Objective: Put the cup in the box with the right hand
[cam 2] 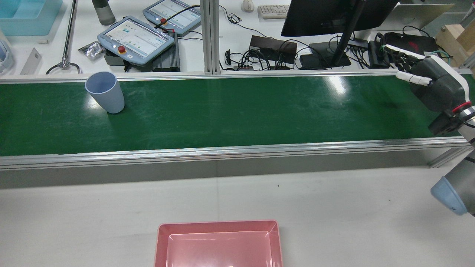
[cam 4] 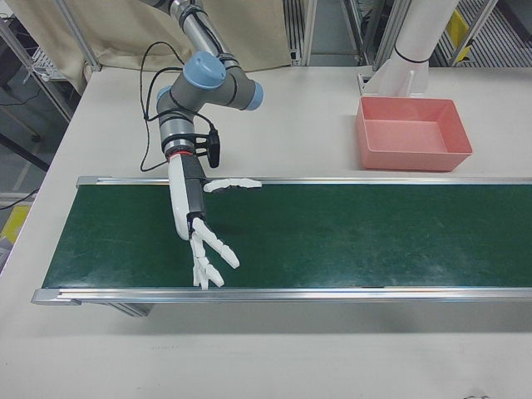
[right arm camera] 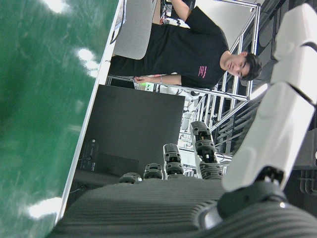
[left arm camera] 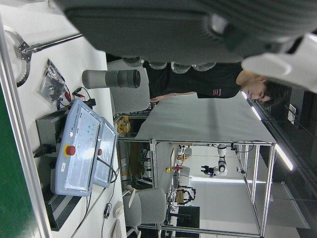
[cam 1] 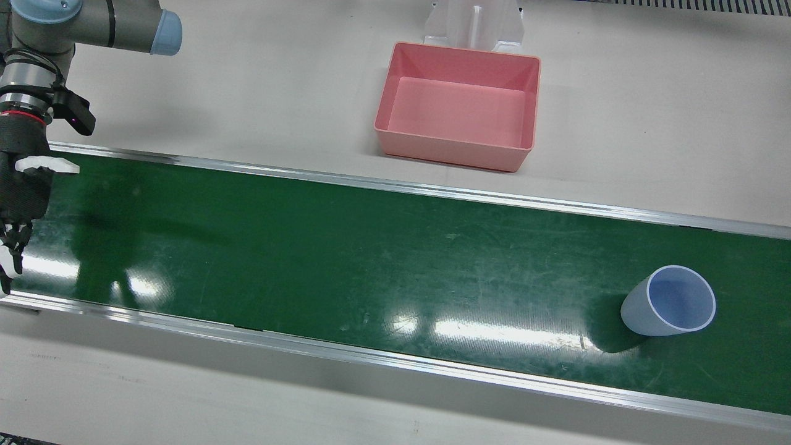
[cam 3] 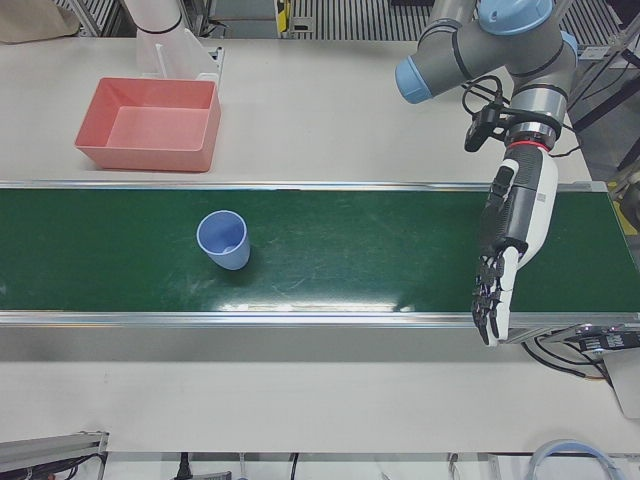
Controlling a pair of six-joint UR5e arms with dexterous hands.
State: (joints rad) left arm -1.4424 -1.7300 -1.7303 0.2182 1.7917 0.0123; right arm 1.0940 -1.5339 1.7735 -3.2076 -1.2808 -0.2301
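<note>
Green conveyor belt [cam 1: 346,259] crossing the desk [cam 2: 334,207], wide open along its length.
Nearest in the rear view, the pink box [cam 2: 218,244] sits empty at the desk edge; beyond, the cup [cam 2: 105,92] stands upright near the belt's far rail, well apart from the right hand [cam 4: 204,241], fingers spread, holding nothing; left hand [cam 3: 510,235] likewise open.

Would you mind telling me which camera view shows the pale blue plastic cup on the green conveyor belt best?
The front view: the pale blue plastic cup appears largest there, open mouth facing the camera, upright on the green conveyor belt. The rear view and left-front view show it smaller. The right-front and both hand views miss it.
</note>
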